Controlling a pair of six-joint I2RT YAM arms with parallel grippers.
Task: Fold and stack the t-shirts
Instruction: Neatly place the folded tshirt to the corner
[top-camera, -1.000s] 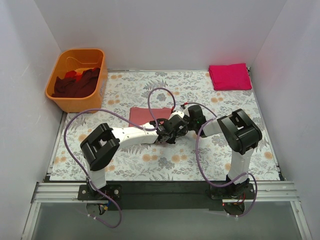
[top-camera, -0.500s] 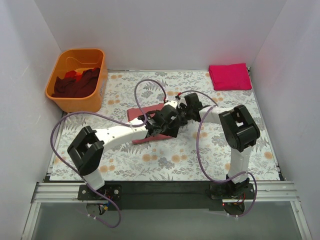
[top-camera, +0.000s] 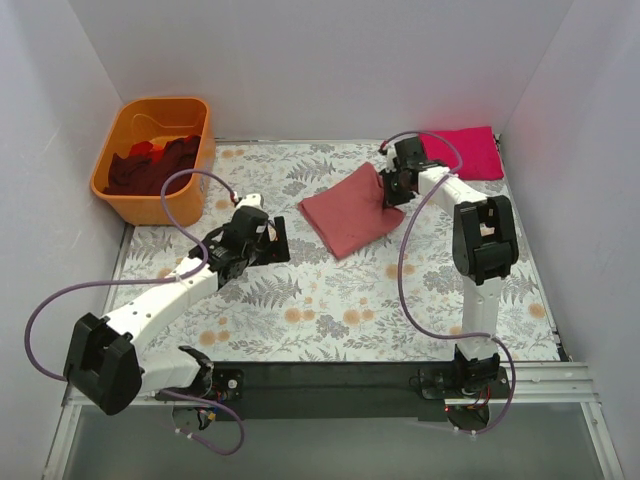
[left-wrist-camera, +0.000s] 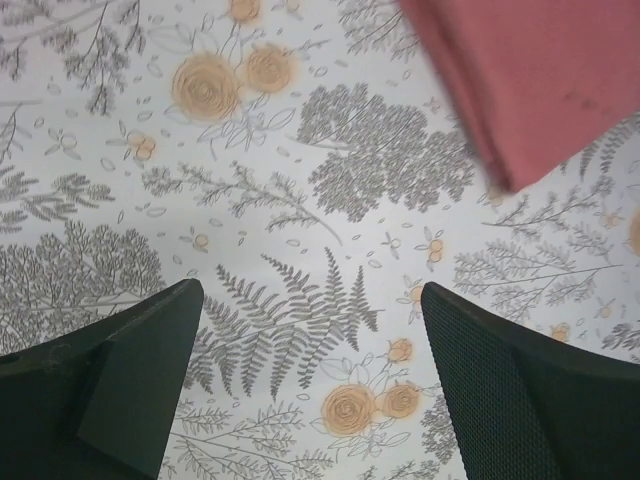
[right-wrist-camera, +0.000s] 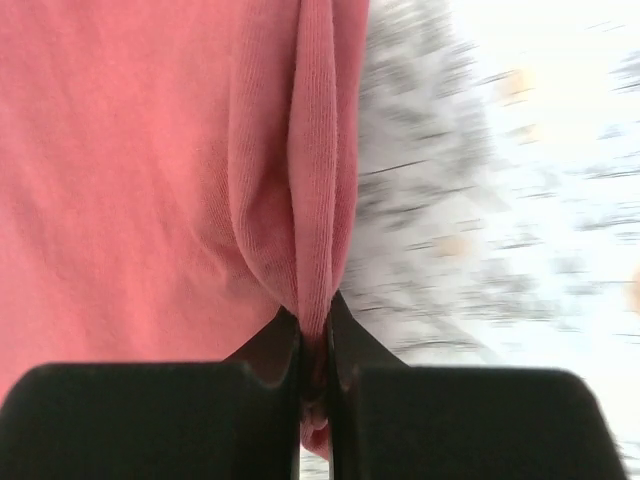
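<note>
Two claws, two states: the right gripper (top-camera: 388, 186) pinches an edge of the salmon-pink t-shirt (top-camera: 345, 210) near the worktop's (top-camera: 320, 320) far edge. The folded magenta t-shirt (top-camera: 462, 153) lies in the far right corner. The left gripper (left-wrist-camera: 310, 300) hangs wide apart left of centre, holding nothing.

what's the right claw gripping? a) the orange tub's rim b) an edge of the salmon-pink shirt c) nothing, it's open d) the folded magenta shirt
b: the right wrist view shows the right claw pinched shut on a bunched fold of the salmon-pink shirt.
</note>
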